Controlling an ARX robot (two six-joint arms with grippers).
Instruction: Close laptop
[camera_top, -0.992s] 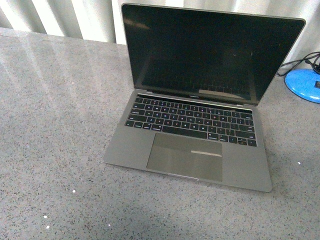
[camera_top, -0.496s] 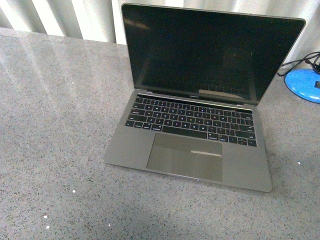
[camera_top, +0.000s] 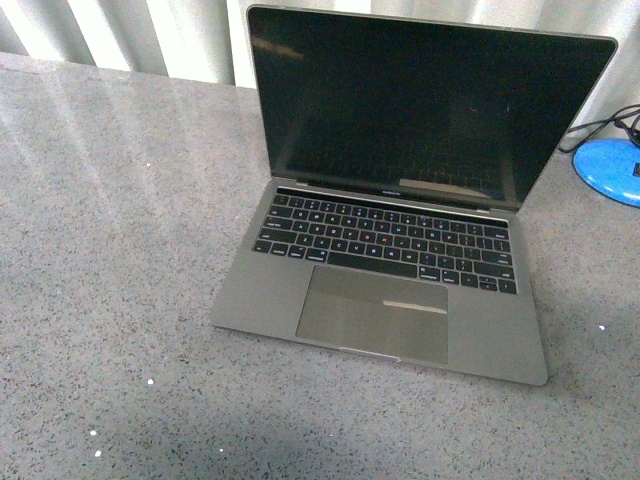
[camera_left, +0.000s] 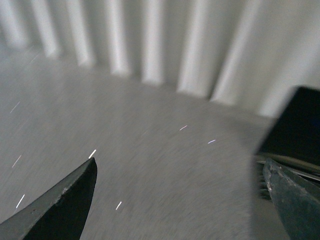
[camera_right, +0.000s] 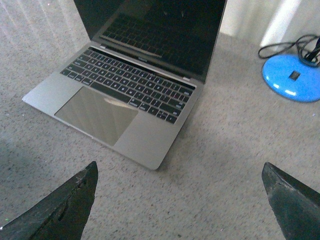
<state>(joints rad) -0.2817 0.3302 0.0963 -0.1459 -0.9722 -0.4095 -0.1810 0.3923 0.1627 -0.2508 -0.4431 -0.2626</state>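
Two grippers, neither seen from the front: our left gripper (camera_left: 179, 167) and right gripper (camera_right: 180, 167) both stand with jaws spread wide, grasping nothing. The right one hovers over the table (camera_top: 110, 260) at the near right of the laptop (camera_top: 390, 250), looking onto its keyboard (camera_right: 127, 85); the left one hangs to the laptop's left, catching the screen (camera_left: 295, 120) and part of the base at its edge. The laptop lies right of centre, lid (camera_top: 420, 100) raised and leaning slightly back toward the ribbed wall (camera_top: 150, 35), so we judge the top edge must be pushed nearward and down. A blue disc (camera_top: 610, 165) with a black cable (camera_top: 595, 128) sits far right, near the lid.
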